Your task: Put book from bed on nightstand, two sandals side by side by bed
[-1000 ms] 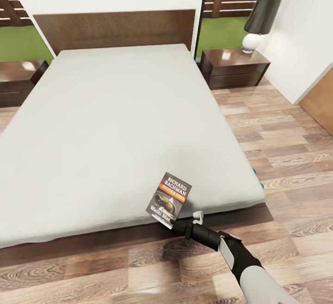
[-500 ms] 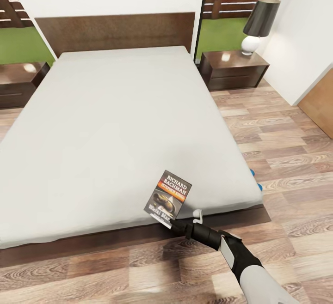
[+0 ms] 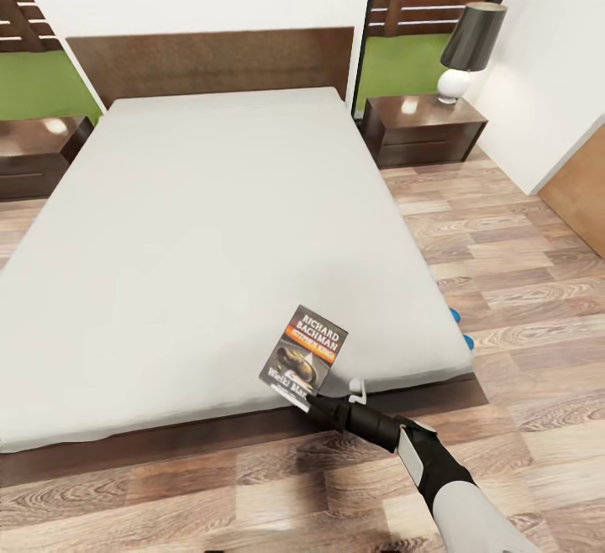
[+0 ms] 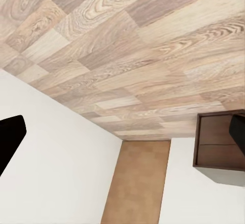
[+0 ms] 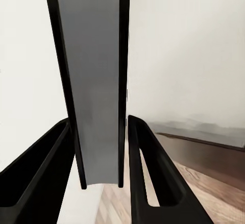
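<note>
The right gripper is pinching the book above the bed's near edge, but no nightstand has it yet, and blue sandals peek out at the bed's right side.

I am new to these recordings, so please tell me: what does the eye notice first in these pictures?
First the book, held at a slant, cover up, by its lower edge in the right gripper, over the near edge of the big pale bed. Next, two bits of blue sandals peeking out on the floor at the bed's right side, and the lamp on the right nightstand.
</note>
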Robot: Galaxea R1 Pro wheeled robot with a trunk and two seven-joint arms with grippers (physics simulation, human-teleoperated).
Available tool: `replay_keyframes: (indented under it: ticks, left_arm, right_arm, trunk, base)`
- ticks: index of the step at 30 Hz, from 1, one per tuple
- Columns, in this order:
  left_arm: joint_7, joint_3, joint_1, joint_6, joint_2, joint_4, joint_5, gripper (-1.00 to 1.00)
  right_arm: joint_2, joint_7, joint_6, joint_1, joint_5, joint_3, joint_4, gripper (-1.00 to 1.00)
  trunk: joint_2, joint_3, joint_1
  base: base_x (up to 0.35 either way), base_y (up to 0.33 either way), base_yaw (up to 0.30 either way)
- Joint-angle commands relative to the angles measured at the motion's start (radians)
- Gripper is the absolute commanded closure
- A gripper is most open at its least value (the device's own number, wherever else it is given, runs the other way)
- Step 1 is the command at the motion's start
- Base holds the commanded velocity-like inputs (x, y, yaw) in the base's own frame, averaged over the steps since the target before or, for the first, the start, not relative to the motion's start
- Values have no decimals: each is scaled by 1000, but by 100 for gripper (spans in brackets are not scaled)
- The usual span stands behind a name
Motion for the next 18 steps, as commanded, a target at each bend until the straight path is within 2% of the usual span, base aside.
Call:
replay_keyframes:
  ticks: [1,6,18]
  left_arm:
    - [4,-4,0,-3,0,1,-4,-100]
    - [4,-4,0,-3,0,1,-4,-100]
    - [4,-4,0,-3,0,1,-4,-100]
  right_arm:
    - [1,5,10,0,-3,-5,0,100]
    - [0,3,16,0,-37,-4,0,100]
    - [1,3,18,0,-50,-6,1,100]
  trunk:
    - [7,3,-4]
    - [42,19,-23]
    - [126,56,-69]
  base:
    - [0,0,0]
    - [0,0,0]
    - [0,0,0]
